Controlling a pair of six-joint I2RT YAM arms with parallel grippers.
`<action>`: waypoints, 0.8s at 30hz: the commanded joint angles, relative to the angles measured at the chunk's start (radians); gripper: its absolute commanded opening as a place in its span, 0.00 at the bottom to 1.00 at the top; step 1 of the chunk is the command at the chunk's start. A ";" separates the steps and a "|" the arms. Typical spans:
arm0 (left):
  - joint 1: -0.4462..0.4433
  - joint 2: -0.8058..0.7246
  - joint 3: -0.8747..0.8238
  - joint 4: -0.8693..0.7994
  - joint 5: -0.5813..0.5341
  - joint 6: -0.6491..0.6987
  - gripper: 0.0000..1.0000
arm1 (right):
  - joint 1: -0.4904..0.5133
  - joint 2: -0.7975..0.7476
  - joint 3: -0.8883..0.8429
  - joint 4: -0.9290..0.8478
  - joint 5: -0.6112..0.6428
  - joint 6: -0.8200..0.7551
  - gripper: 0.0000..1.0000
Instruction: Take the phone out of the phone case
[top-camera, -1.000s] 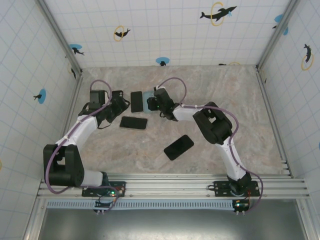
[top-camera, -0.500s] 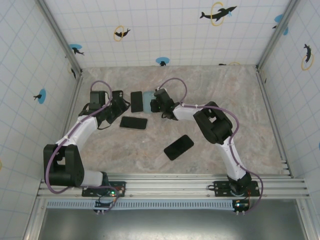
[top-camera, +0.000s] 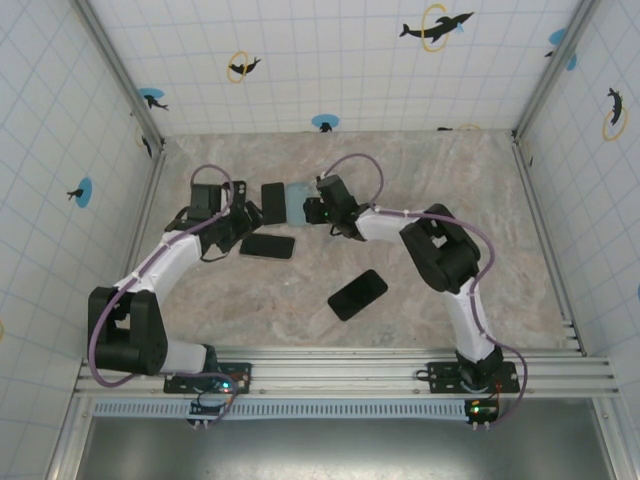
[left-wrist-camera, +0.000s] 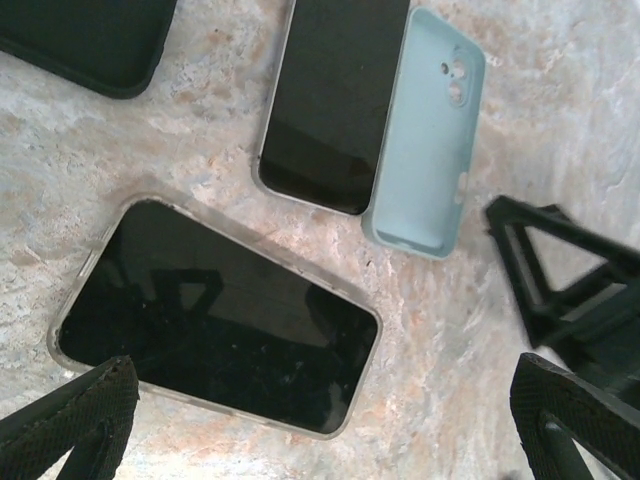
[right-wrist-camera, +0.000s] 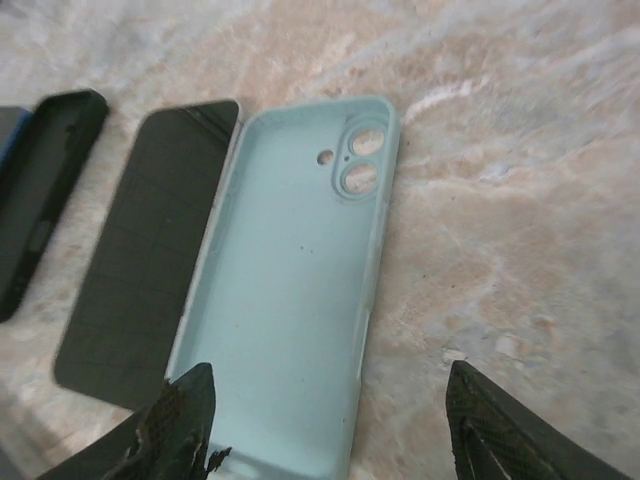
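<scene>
Left fingers spread wide and empty above a phone in a clear case on the counter, right fingers part open and empty over an empty light-blue case, bare phone touching its left edge.

Looks like a robotics lab test cell. Shows a marble-patterned desk boxed in on three sides by white, grid-printed panels dotted with dolphin stickers. Has aluminium corner posts and a slotted metal rail along the near edge. Carries the left arm base and right arm base bolted to that rail, with purple cables looping along the arms.
</scene>
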 joint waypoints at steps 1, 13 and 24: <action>-0.065 -0.019 0.013 -0.038 -0.120 -0.079 0.98 | -0.029 -0.133 -0.048 -0.002 -0.062 -0.068 0.66; -0.301 0.074 0.099 -0.187 -0.447 -0.536 0.98 | -0.144 -0.509 -0.363 -0.027 -0.236 -0.167 0.88; -0.365 0.269 0.284 -0.342 -0.528 -0.816 0.98 | -0.230 -0.700 -0.558 -0.009 -0.334 -0.139 1.00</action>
